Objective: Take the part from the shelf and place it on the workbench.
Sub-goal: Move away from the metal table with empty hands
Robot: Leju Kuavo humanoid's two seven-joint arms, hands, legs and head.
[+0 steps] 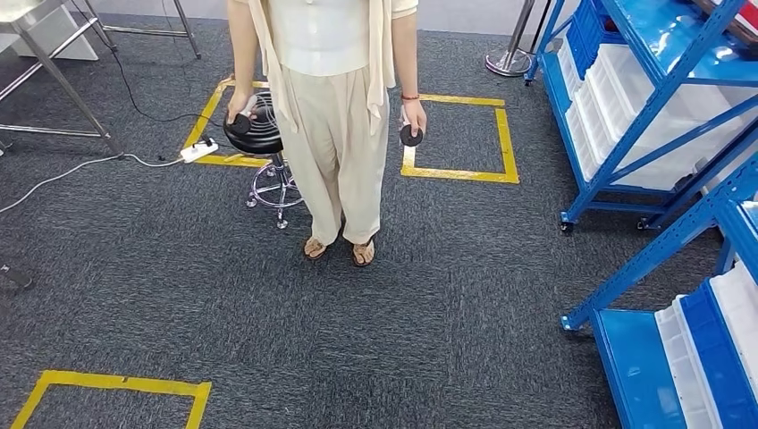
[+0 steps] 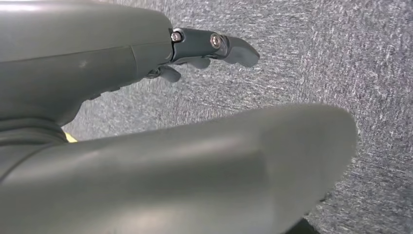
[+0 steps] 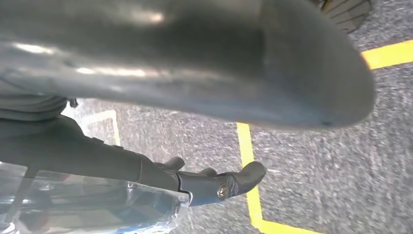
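Item: the part [image 3: 97,204], a clear plastic bag with dark contents, lying against our right hand [image 3: 146,170] in the right wrist view; whether the fingers [image 3: 243,178] truly clasp it we cannot tell. We see it alongside them, its long axis running with theirs. Left hand [image 2: 97,73]: fingers [image 2: 234,48] extended, holding nothing. Blue shelf [image 1: 644,116] at our right; a person [image 1: 331,116] ahead on the carpet [image 1: 447,286]. The worktop, we judge, lies elsewhere.
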